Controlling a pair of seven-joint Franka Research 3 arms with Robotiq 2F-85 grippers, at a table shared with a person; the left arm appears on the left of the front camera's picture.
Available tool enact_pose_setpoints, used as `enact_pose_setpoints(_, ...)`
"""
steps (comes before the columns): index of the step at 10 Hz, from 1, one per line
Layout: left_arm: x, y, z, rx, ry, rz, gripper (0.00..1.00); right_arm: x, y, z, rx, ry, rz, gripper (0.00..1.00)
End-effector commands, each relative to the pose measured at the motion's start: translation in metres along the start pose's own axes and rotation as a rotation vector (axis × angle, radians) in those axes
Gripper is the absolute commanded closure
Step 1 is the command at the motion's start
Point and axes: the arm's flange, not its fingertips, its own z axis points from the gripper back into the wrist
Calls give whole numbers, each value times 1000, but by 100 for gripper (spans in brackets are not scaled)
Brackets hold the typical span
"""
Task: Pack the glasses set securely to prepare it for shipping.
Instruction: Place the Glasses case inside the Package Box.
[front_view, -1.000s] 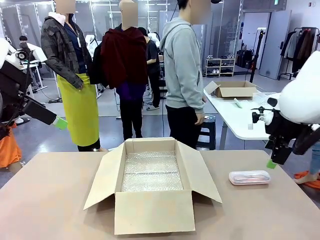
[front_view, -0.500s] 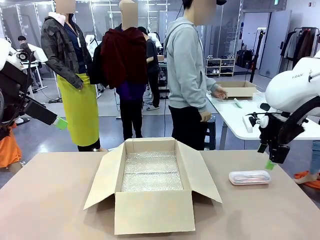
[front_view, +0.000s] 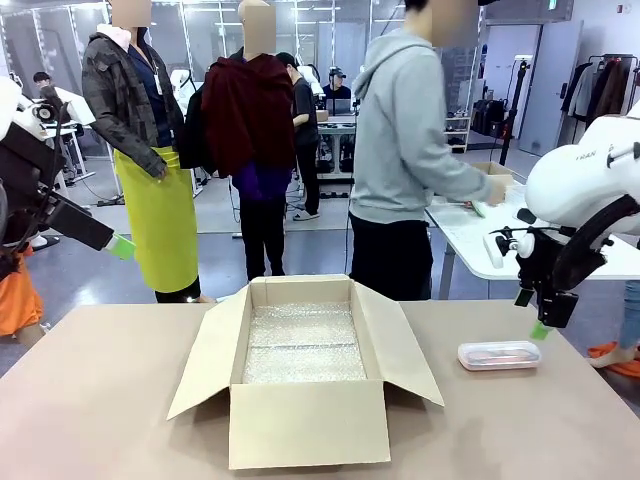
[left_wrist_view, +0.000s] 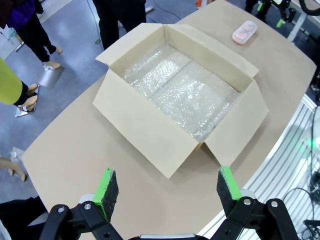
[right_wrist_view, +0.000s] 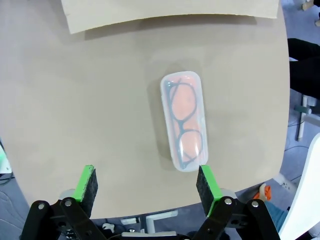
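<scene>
A pale pink translucent glasses case (front_view: 499, 355) lies flat on the table at the right, dark frames visible inside it (right_wrist_view: 184, 120); it also shows small in the left wrist view (left_wrist_view: 244, 32). My right gripper (front_view: 541, 328) hangs open just above and to the right of the case; in its wrist view the green pads (right_wrist_view: 206, 183) stand wide apart, the case ahead of them and nearer the right pad. My left gripper (front_view: 120, 246) is held high off the table's left side, open, its pads (left_wrist_view: 106, 186) wide apart, looking down on the box.
An open cardboard box (front_view: 308, 423) lined with bubble wrap (front_view: 303, 342) sits mid-table, flaps spread out. A person in a grey hoodie (front_view: 410, 140) stands behind the far edge, reaching to a white side table (front_view: 470, 240). Other people stand farther back.
My right gripper has lowered slightly and shifted toward the case. The person in grey has turned and leaned right toward the side table. My left arm has not moved.
</scene>
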Motion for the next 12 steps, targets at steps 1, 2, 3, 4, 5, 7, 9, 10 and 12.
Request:
enact_pose_setpoints(1,0,0,1,1,-1,-6,0,0,-32,-28,-5,3,79,0)
enact_pose_setpoints(2,0,0,1,1,-1,-6,0,1,-40,-40,16,27,95,0)
enact_pose_setpoints(3,0,0,1,1,-1,-6,0,3,-45,-51,14,28,99,0)
enact_pose_setpoints(4,0,0,1,1,-1,-6,0,3,-50,-62,33,31,97,0)
enact_pose_setpoints(5,0,0,1,1,-1,-6,0,2,-57,-75,12,51,87,0)
enact_pose_setpoints(7,0,0,1,1,-1,-6,0,0,-64,-97,40,45,85,0)
enact_pose_setpoints(9,0,0,1,1,-1,-6,0,0,-65,-110,72,42,94,0)
enact_pose_setpoints(10,0,0,1,1,-1,-6,0,-1,-65,-116,82,39,94,0)
enact_pose_setpoints(12,0,0,1,1,-1,-6,0,0,-66,-130,102,39,96,0)
